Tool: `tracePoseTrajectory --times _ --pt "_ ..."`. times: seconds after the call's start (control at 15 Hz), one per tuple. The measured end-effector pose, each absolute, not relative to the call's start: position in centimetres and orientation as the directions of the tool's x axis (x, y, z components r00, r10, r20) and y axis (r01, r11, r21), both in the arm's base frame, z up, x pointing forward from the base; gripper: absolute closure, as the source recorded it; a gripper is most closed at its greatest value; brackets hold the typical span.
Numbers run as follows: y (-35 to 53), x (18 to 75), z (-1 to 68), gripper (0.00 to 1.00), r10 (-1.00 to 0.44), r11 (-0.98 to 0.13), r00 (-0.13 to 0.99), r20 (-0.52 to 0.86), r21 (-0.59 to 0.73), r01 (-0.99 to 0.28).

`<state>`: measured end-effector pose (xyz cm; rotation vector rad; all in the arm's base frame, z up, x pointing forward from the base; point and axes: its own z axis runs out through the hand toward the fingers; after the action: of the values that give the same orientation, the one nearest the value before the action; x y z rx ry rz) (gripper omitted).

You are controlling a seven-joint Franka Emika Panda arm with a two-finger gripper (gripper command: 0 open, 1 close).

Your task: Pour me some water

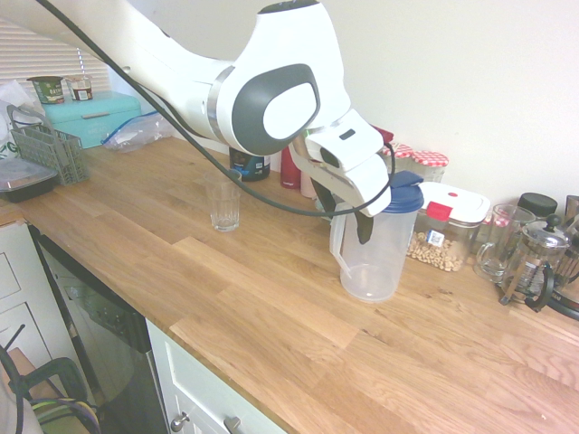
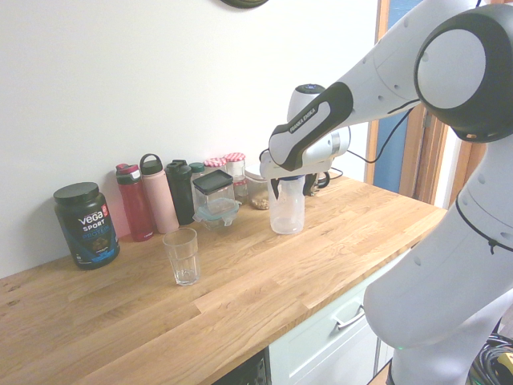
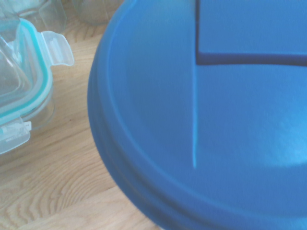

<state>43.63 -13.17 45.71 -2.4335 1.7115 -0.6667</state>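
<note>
- You can see a wooden counter [image 1: 271,316] with lots of things along the wall.
- In the second outside view, a black tub [image 2: 86,224], a red bottle [image 2: 135,202], a pink bottle [image 2: 159,195] and a dark bottle [image 2: 181,191] stand in a row, well away from the arm.
- A clear box with a teal seal [image 3: 21,91] sits just beside the jug, and a box of beans [image 1: 445,231] is close behind it.
- A glass coffee press [image 1: 534,262] stands further along.
- The empty glass [image 1: 223,206] stands alone on the counter, well apart from the jug, with nothing between them.
- The clear jug [image 1: 373,258] with its blue lid [image 3: 216,120] stands upright near the wall.
- The gripper [image 1: 348,217] hangs tilted down at the jug's top with its fingers spread wide. You cannot tell if they touch the jug.
</note>
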Motion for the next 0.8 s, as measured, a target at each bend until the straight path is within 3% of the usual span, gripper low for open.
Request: tracePoseTrajectory --times 0.8 --pt "-13.1 44.6 44.6 1.0 -0.913 -0.374 0.292 0.285 -0.298 -0.878"
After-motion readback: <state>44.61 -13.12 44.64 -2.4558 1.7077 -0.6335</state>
